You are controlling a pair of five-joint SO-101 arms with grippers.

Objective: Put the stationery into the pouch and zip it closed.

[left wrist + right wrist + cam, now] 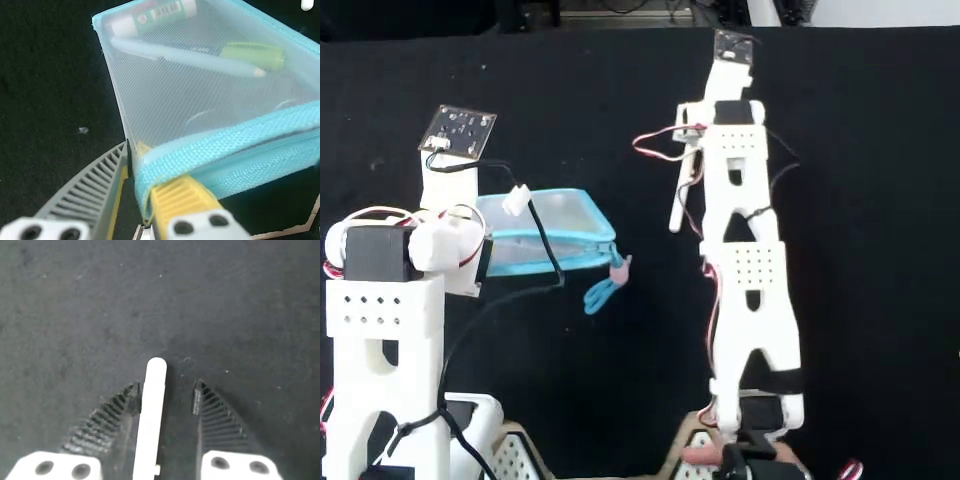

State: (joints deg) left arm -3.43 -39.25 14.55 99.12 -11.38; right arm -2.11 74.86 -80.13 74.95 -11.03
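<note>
A translucent pouch [560, 220] with light-blue trim lies left of centre; a pink zipper pull [619, 268] and a blue loop [602, 293] hang at its near right corner. My left gripper [131, 150] is shut on the pouch's [200, 105] blue zipper band at a corner. Inside the pouch lie a glue stick [152, 15], a pale blue pen [185, 57] and a green pen [252, 52]. A white pen [677, 200] sits beside the right arm. My right gripper [165, 387] is open astride the white pen [152, 410], which rests against one finger, leaving a gap to the other.
A black cloth [860, 200] covers the table. Both arms' white bases [380, 330] stand at the near edge. The left arm's black cable [535, 225] drapes over the pouch. To the right of the right arm the cloth is bare.
</note>
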